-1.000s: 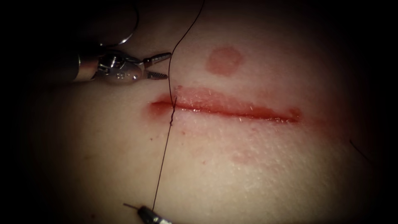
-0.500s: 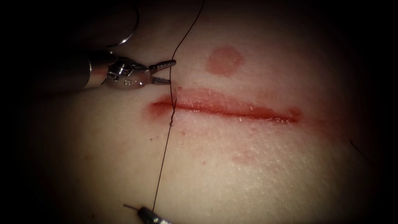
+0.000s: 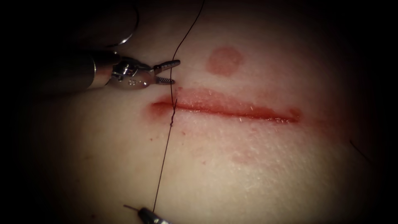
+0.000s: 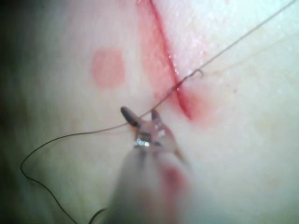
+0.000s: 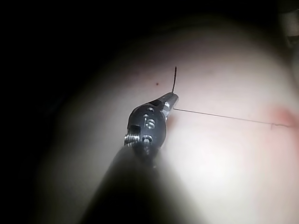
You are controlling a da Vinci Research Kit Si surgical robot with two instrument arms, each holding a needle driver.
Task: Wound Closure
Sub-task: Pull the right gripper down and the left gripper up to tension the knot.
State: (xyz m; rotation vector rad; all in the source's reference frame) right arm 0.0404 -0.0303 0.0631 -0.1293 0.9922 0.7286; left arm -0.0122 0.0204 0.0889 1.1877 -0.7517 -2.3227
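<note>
The cut (image 3: 232,108) runs across the tissue (image 3: 248,174), with red fluid along it. The thread (image 3: 162,166) crosses its left end, where a small knot (image 3: 172,120) sits. Left of that thread and above the cut, my left tool (image 3: 175,72) is open, its jaws straddling the upper strand (image 3: 174,49); the left wrist view has the strand (image 4: 84,134) across the open jaws of the left tool (image 4: 140,114). Below the cut, my right tool (image 3: 143,211) is shut on the thread (image 5: 219,115), a short tail (image 5: 174,79) sticking out past the right tool (image 5: 172,99). The curved needle (image 3: 126,38) lies above the left tool, held by neither.
A round reddish mark (image 3: 224,61) lies on the tissue above the cut. A loose dark strand (image 3: 358,150) lies at the far right. In the left wrist view a slack loop of thread (image 4: 28,172) lies on the tissue beside the shaft.
My left tool has moved right toward the upper strand, and its open jaws now reach around it. The right tool and the thread it holds have stayed still.
</note>
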